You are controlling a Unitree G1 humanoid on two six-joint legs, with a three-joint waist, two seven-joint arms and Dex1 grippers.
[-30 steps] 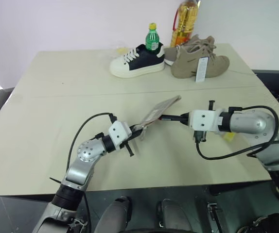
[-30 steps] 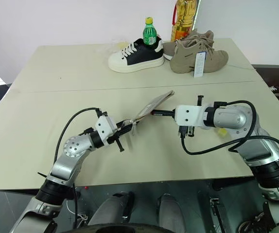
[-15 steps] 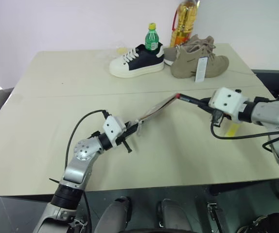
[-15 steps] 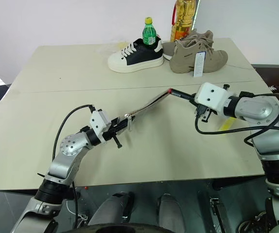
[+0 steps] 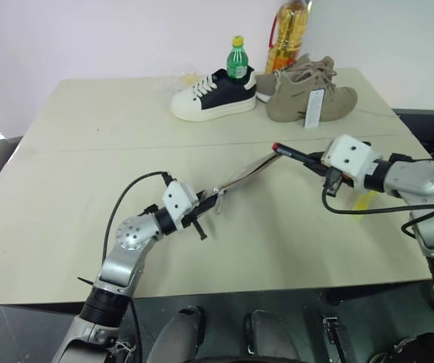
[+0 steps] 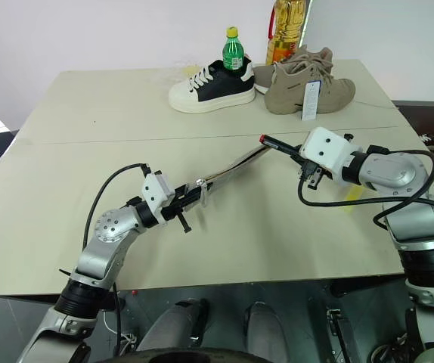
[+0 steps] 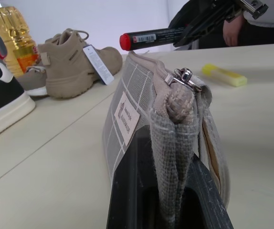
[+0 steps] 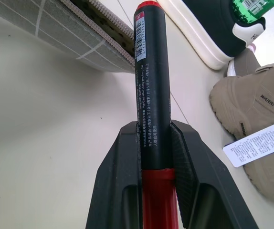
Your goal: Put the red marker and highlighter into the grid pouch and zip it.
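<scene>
Grey grid pouch (image 5: 241,175) hangs above the worktop's middle, one end clenched in the left pincer (image 5: 205,206), its long axis running toward the right pincer (image 6: 296,156). That one grips the red marker (image 6: 277,144) just beside the pouch's far, open end, red end pointing across it. Highlighter (image 5: 362,202) lies near the right edge.

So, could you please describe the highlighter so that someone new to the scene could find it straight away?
Start at the beige table and go to its right side, under the right gripper. The highlighter lies flat there on the tabletop, apart from the grid pouch. It is the stubby bright-yellow pen, unlike the black, red-ended red marker held in that gripper.
</scene>
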